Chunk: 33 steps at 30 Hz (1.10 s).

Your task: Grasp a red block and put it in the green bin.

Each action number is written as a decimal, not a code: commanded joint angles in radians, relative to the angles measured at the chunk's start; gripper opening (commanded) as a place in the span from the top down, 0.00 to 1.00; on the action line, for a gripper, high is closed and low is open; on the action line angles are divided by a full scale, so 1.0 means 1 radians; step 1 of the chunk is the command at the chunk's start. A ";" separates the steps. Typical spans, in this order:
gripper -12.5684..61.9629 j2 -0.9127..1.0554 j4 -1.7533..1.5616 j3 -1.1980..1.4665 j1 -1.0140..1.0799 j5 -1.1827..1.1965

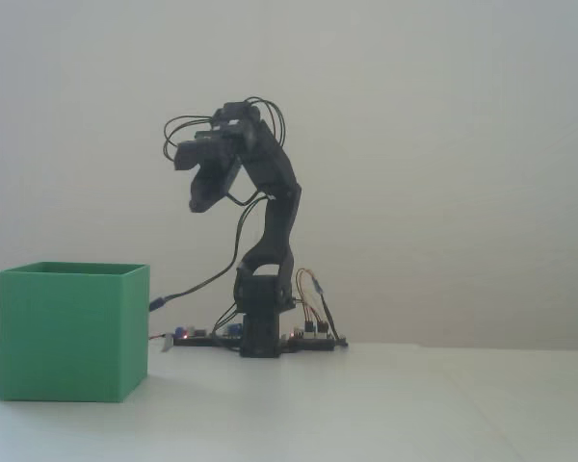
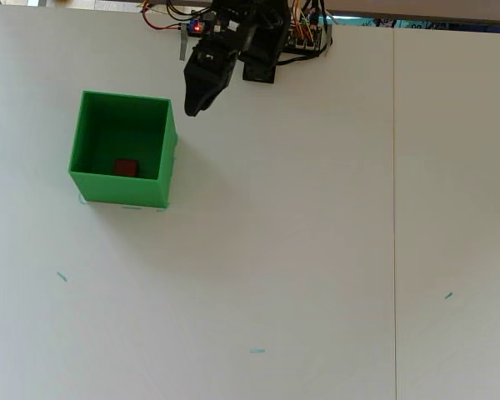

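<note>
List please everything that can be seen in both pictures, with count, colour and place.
bin: one, green, open on top, left part of the table in the overhead view.
block: one, red, on the floor of the bin, near its front wall.
table: one, white, with a few small teal marks.
circuit boards with wires: around the arm's base, far edge of the table.
arm: one, black, standing tall at the far edge, bent over at the top.
pincer: one, black, raised, beside the bin's far right corner, holding nothing visible.
</note>
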 commanded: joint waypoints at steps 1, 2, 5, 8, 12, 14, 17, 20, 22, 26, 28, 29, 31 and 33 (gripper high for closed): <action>0.39 0.055 -0.052 -0.005 -0.066 0.077; 0.39 0.064 -0.052 0.000 -0.089 0.109; 0.39 0.086 -0.046 0.008 -0.127 0.155; 0.38 0.091 -0.044 0.035 -0.164 0.176; 0.39 0.140 -0.046 0.098 -0.187 0.181; 0.39 0.155 -0.052 0.150 -0.186 0.183; 0.39 0.184 -0.066 0.221 -0.184 0.201; 0.39 0.209 -0.080 0.270 -0.187 0.207; 0.39 0.221 -0.080 0.299 -0.195 0.210; 0.39 0.235 -0.084 0.376 -0.206 0.230; 0.38 0.236 -0.106 0.431 -0.206 0.230; 0.38 0.238 -0.123 0.456 -0.204 0.230; 0.38 0.238 -0.158 0.499 -0.202 0.229; 0.38 0.238 -0.172 0.523 -0.199 0.229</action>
